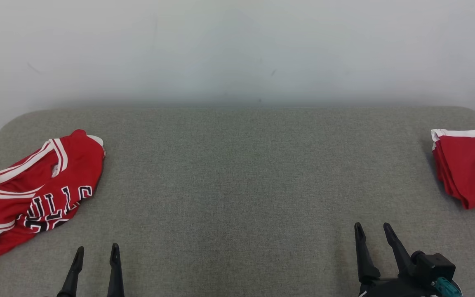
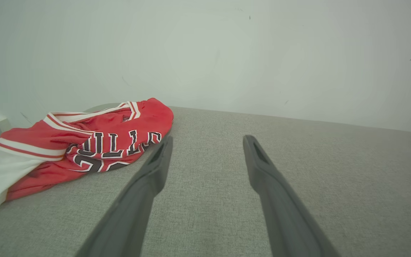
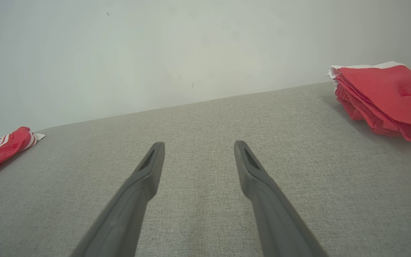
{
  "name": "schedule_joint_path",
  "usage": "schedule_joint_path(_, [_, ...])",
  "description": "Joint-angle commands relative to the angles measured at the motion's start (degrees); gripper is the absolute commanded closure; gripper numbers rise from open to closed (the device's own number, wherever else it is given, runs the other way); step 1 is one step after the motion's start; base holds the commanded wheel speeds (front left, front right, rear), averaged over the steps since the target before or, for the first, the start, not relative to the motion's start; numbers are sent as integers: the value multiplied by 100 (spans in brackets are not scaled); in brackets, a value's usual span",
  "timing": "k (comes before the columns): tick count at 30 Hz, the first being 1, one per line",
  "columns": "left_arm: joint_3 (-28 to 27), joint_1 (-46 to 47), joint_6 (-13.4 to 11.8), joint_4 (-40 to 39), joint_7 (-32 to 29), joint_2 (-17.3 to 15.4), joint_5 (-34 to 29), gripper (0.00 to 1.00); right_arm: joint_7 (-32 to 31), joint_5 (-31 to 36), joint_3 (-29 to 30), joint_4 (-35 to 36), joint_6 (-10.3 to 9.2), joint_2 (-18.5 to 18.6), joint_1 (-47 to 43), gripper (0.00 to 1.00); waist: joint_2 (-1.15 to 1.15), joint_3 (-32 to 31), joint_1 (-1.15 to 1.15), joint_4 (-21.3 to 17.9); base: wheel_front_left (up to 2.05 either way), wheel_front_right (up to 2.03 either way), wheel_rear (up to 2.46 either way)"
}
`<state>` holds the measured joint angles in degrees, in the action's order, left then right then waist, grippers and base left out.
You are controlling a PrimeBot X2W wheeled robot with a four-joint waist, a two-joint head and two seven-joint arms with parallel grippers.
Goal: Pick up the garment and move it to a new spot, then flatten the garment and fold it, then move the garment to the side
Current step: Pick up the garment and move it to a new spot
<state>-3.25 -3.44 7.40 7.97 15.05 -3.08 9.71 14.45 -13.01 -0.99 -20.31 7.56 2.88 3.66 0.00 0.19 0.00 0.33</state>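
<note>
A crumpled red jersey with white trim and black lettering, the garment (image 1: 35, 189), lies at the left edge of the grey padded table (image 1: 237, 173); I also see this garment (image 2: 80, 146) left of my left fingers, and its tip (image 3: 2, 150) at the far left of the right wrist view. My left gripper (image 1: 97, 251) hovers open near the front edge, just right of the jersey, with nothing between its fingers. My right gripper (image 1: 373, 231) stands open at the front right, empty. The left gripper (image 2: 207, 142) and right gripper (image 3: 198, 146) both point toward the back wall.
A folded red garment with a white band (image 1: 468, 165) lies at the table's right edge, also seen as a folded red pile (image 3: 387, 96) in the right wrist view. A pale wall (image 1: 237, 49) rises behind the table. Bare grey cloth spreads between the two garments.
</note>
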Motion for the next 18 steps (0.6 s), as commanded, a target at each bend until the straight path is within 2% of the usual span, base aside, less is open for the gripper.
schedule_joint_path(1, [2, 51, 3, -31, 18, 14, -44, 0, 34, -7, 2, -2, -13, 0, 65, 0, 0, 23, 0, 17, 0, 0, 0])
schedule_joint_path(6, [21, 82, 6, -29, 18, 15, -60, 0, 34, -25, -3, -14, -13, 1, 74, 0, 0, 38, 0, 45, 0, 0, 0])
schedule_joint_path(11, [79, 142, 8, -25, 18, 12, -40, 0, 47, -21, -32, -15, -13, 0, 58, 0, 0, 58, 0, 276, 0, 0, 0])
schedule_joint_path(13, [111, 148, 7, -24, 18, 13, -40, 0, 48, -7, -38, 7, -13, 0, 47, 0, 0, 80, 0, 449, 0, 0, 0])
schedule_joint_path(18, [89, 178, 6, -13, 18, -14, 16, 0, 34, -14, -141, 85, -13, 0, -47, 0, 0, 92, 0, 1197, 0, 0, 0])
